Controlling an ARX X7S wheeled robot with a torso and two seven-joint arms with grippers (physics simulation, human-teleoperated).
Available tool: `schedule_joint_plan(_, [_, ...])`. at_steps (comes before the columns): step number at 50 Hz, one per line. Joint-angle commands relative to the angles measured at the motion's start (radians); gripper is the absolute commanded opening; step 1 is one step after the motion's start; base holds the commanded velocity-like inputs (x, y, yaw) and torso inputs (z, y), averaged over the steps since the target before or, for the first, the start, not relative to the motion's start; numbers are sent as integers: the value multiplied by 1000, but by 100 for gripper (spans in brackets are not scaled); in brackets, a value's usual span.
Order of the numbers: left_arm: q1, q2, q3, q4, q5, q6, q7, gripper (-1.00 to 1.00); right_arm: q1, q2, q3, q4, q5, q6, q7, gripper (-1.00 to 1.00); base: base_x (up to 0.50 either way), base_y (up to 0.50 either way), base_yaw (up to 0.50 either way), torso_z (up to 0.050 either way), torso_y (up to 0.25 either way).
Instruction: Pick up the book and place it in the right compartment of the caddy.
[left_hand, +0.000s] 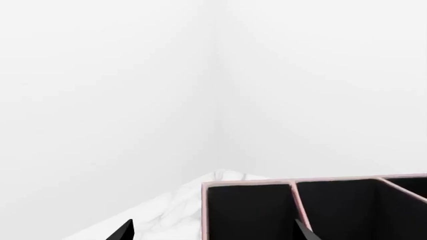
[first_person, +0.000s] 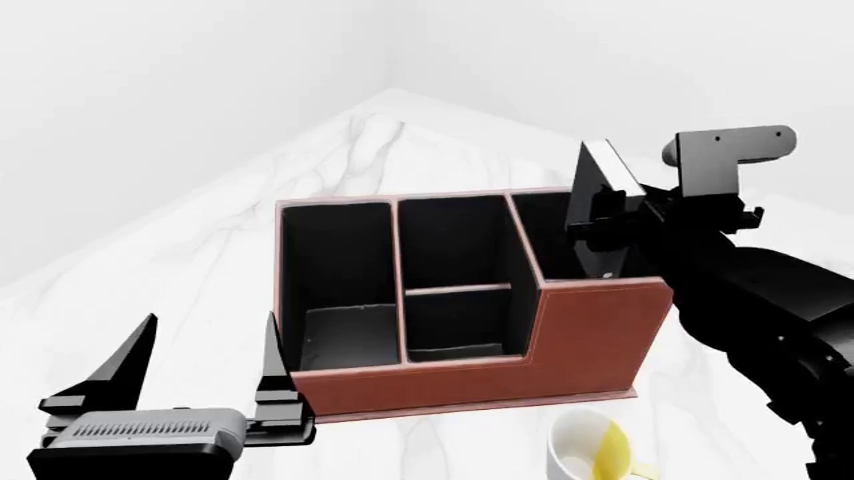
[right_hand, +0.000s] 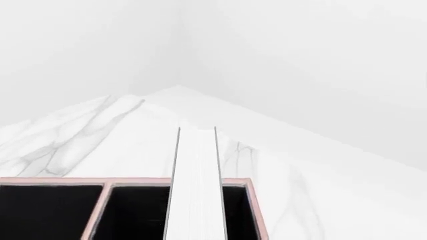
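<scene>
Black book (first_person: 597, 180) above right compartment (first_person: 561, 235)

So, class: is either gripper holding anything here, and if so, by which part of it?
The right gripper holds the book by its upper end, upright over the caddy. The left gripper is open and empty.
</scene>
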Motion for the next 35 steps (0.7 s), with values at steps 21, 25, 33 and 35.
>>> schedule_joint_plan(21, [-2, -5, 4, -5, -4, 6, -6, 100, -9, -18, -5, 65, -87, -60, -28, -100, 0, 0, 0, 0, 1])
schedule_joint_plan(25, [-2, -6, 6, -5, -3, 7, -7, 100, -14, -21, -8, 75, -92, -70, -34, -100, 0, 0, 0, 0, 2])
schedule_joint_plan(33, [-3, -7, 6, -7, -4, 8, -9, 100, -8, -29, -19, 113, -110, -90, -48, -100, 0, 0, 0, 0, 1])
schedule_joint_plan(35, [-3, -7, 6, -8, -5, 8, -9, 100, -9, -30, -21, 119, -113, -94, -51, -100, 0, 0, 0, 0, 0])
